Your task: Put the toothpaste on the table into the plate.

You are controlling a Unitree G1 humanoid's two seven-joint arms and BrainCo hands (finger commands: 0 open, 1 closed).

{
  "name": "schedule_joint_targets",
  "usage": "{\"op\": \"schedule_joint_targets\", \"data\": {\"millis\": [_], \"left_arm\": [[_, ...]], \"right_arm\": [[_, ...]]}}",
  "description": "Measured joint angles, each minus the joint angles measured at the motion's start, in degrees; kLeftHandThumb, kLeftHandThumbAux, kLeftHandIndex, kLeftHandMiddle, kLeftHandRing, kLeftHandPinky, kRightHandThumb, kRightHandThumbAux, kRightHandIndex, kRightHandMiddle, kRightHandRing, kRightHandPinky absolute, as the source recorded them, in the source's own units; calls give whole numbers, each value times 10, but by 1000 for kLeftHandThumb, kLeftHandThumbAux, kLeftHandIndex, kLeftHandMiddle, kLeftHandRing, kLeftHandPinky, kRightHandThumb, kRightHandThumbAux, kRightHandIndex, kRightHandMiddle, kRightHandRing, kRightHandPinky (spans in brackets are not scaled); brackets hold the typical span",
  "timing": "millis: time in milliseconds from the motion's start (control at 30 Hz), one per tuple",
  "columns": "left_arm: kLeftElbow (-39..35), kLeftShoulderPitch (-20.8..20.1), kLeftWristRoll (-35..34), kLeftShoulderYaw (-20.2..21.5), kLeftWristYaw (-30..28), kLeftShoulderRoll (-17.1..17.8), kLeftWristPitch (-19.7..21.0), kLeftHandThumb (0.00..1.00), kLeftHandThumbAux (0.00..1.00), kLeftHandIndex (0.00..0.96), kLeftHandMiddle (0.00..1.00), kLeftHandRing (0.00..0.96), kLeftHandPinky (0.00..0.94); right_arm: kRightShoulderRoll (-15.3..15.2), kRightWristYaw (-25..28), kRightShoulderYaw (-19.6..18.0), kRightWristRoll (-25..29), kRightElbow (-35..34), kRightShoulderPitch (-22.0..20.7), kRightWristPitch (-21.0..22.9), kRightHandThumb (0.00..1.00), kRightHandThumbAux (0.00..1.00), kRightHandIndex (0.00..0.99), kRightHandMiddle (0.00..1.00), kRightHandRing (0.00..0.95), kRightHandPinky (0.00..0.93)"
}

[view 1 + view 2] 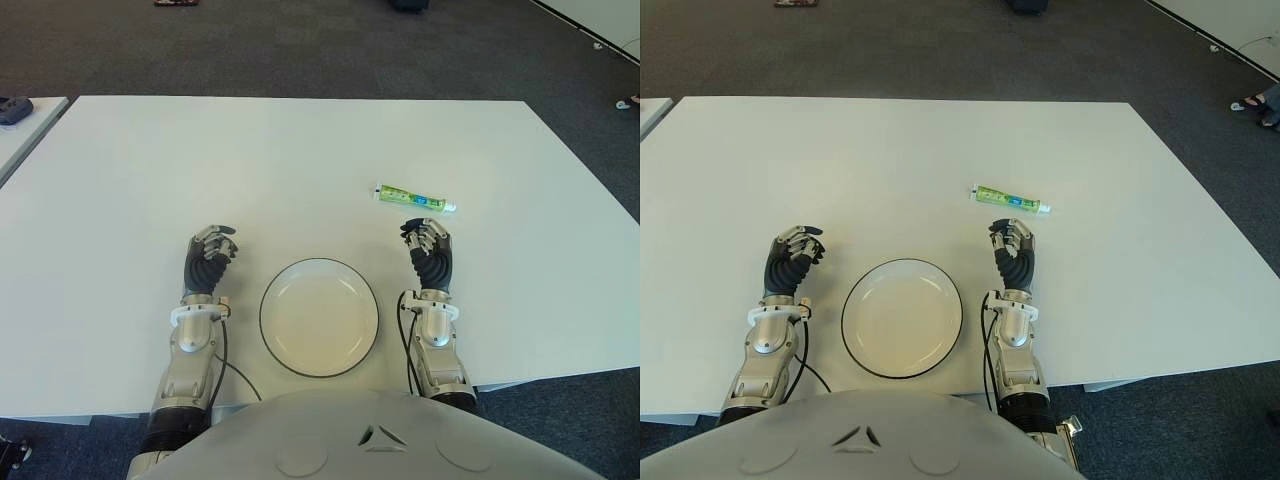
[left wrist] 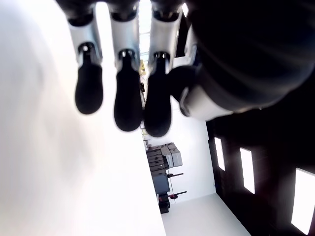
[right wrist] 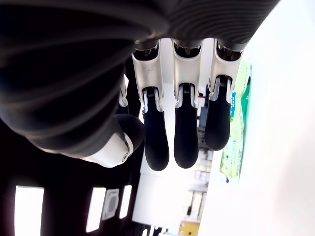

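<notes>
left eye view shows the toothpaste point(image 1: 415, 199) lying flat on the white table point(image 1: 300, 160). it is a green and white tube with its cap end pointing to the robot's right. it sits a little past the right hand point(image 1: 428, 250), near the fingertips but not touching them. nothing holds it.

the right hand has its fingers point(image 3: 186, 135) loosely curled, side by side, with nothing in them. in the right wrist view the green tube shows just past those dark fingertips.

the plate point(image 1: 319, 316) is round and white with a dark rim. it has nothing in it. it sits between the two hands, close to the robot's body. the toothpaste is well apart from it.

the left hand point(image 1: 208, 260) shows on the left side of the plate. its fingers point(image 2: 128, 101) are loosely curled too and hold nothing.
</notes>
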Motion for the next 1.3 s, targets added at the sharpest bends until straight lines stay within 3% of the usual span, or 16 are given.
{"op": "schedule_joint_targets", "data": {"millis": [67,133,200,333,433,567,733,1000,1300], "left_arm": [[1,0,0,0,0,-1,0,706,715,434,630,638,620],[1,0,0,0,0,-2,1,706,716,434,629,636,623],[2,-2,1,0,0,-3,5,705,716,434,627,633,618],[6,-6,4,-1,0,-5,6,705,716,434,626,629,610],[11,-6,5,0,0,-7,6,706,716,434,624,626,616],[14,-7,4,1,0,-8,6,706,716,434,626,636,637],[14,-9,4,0,0,-10,7,706,717,434,631,640,638],[16,-9,4,2,0,-10,7,707,716,434,626,634,621],[16,-12,6,3,0,-8,7,708,716,434,627,632,614]], "right_arm": [[-5,-1,0,-6,2,-9,0,703,737,419,484,472,429],[-16,-2,1,-22,9,-23,1,700,732,412,382,373,353],[-41,-2,3,-53,30,-52,8,593,711,259,248,250,256],[-89,-19,3,-99,79,-119,16,529,673,135,140,150,177],[-112,-56,9,-140,117,-164,19,502,588,35,40,48,77],[-128,-106,26,-182,180,-227,34,510,508,9,10,12,21],[-134,-131,41,-199,233,-287,60,546,381,1,1,1,2],[-152,-125,51,-199,275,-367,104,564,259,0,0,0,0],[-175,-109,78,-201,388,-474,157,587,197,0,0,0,0]]}}
